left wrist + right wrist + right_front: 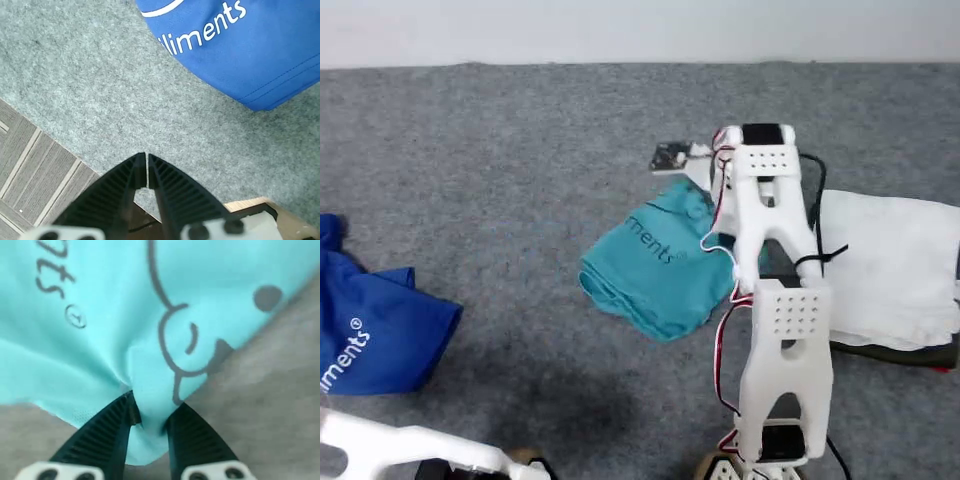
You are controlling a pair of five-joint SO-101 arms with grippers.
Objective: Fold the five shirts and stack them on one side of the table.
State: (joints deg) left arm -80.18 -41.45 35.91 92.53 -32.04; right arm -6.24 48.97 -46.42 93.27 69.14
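Your right pincer (149,416) is clamped on a pinch of the teal shirt (655,270), which lies mid-way across the bench (520,150), just beside the folded white shirt (890,265). You look to be tugging the folded teal shirt straight, so next let go of it. Your left pincer (147,161) rests together, empty, near the blue shirt (240,45)

The grey table covering (520,200) is rough, matt felt (fuzzy and speckled up close). The crumpled teal shirt (655,270) is smooth fine-knit cloth with flat dark print; the royal-blue shirt (370,330) at eight o'clock looks alike, white-printed. The folded white shirt (890,265) at three o'clock is soft matt cloth. The white perforated arm (790,315) is smooth matt plastic; the black ribbed fingers (110,195) are matt plastic too.
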